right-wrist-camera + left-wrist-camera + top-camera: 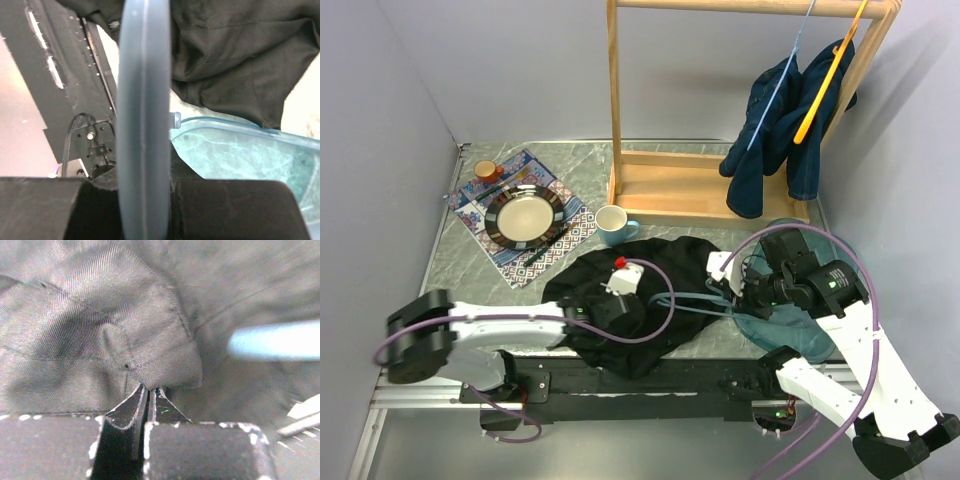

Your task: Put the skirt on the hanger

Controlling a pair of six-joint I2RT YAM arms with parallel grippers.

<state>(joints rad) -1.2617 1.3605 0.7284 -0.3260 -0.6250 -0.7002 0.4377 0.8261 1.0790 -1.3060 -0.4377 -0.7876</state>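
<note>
1. The crumpled black twill skirt (670, 262) lies in a heap on the grey marbled table (490, 270), at the near edge between the two arms. It spreads mostly left to right. I cannot tell where the waistband is, so it has no clear heading.
2. The left gripper (150, 390) sits on the heap's left part, its jaws pinched together on a raised fold of the cloth.
3. The pale blue plastic hanger (144, 100) is clamped edge-on in the right gripper (145, 185). Its long axis runs across the table, from the right gripper towards the skirt.
4. Step in hand, as I judge it: the grasp is made and the threading is not yet done.
5. The next move calls for lifting the fold, then bringing the hanger's free end to it
6. Farther back stand a blue mug (611, 226) and a wooden rack (616, 110)
</note>
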